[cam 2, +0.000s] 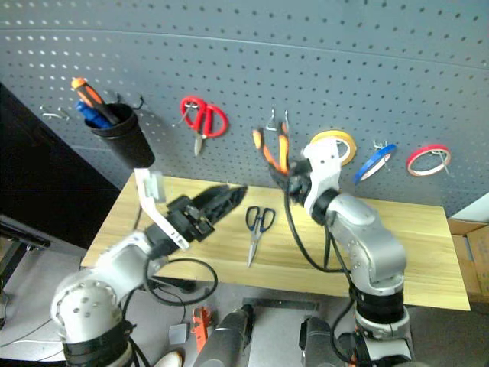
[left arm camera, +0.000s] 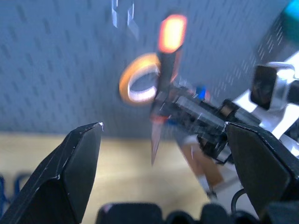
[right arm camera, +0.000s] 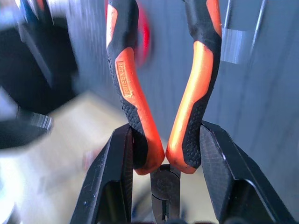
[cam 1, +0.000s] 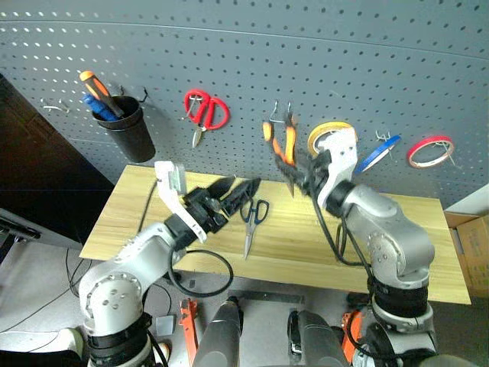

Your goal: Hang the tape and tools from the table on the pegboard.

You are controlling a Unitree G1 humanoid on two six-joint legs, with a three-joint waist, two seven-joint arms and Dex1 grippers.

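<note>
While the pliers (right arm camera: pixel 159 93) are being held up against the pegboard (cam 1: pixel 306 46), the right tool (right arm camera: pixel 161 154) is pinching them near the pivot, handles pointing up, nose down. In the head views they are hanging close to a pair of metal hooks (cam 1: pixel 281 112), but whether either handle is over a hook cannot be told.

On the desk (cam 1: pixel 306 237) the blue scissors (cam 1: pixel 253 216) are lying flat near the middle, blades toward the robot. The left tool (cam 1: pixel 233 195) is hovering just beside them with its fingers spread wide and nothing between them. The blue tape (cam 1: pixel 378 153) is already sitting on a hook to the right, between the yellow roll (cam 1: pixel 330 131) and the red roll (cam 1: pixel 430 151). Red scissors (cam 1: pixel 205 113) and a black cup (cam 1: pixel 130 128) of screwdrivers are hanging further left. The slim red-handled tool is not something that can be picked out.

Several things could go wrong from here. The handles are splaying apart, so the gap may miss the hook or catch on one prong only, leaving the pliers crooked. Letting go before a handle is seated would drop them onto the desk, possibly onto the scissors. The grip is low on rounded rubber, so the pliers may be swivelling as they meet the hook. Both arms are working close together, so a reach for the scissors risks a collision.
</note>
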